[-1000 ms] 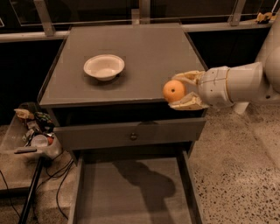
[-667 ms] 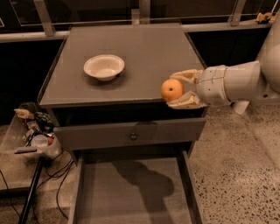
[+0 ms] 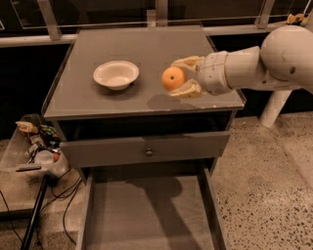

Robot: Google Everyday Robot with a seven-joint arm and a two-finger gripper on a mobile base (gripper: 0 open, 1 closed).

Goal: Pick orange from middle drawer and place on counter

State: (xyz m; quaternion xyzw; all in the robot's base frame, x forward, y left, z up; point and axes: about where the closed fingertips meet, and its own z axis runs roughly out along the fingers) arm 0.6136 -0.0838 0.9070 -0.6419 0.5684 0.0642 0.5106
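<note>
gripper [image 3: 183,76] clamped on the orange [image 3: 173,78] — one finger above, one below; orange held just over the tabletop [image 3: 146,46], front-right area, shadow beneath it; white bowl [image 3: 116,74] sits to its left; drawer [image 3: 146,215] below — pulled open

This looks like a robot test lab, not a home. A lone grey drawer desk [image 3: 146,44] stands on a speckled terrazzo floor [image 3: 274,171]. Loose cables [image 3: 66,205] and a clear bin of clutter [image 3: 36,146] sit beside it, with a glass railing [image 3: 98,12] behind. A white arm's gripper [image 3: 180,78] clasps the orange [image 3: 172,78] above the desk's right front.
</note>
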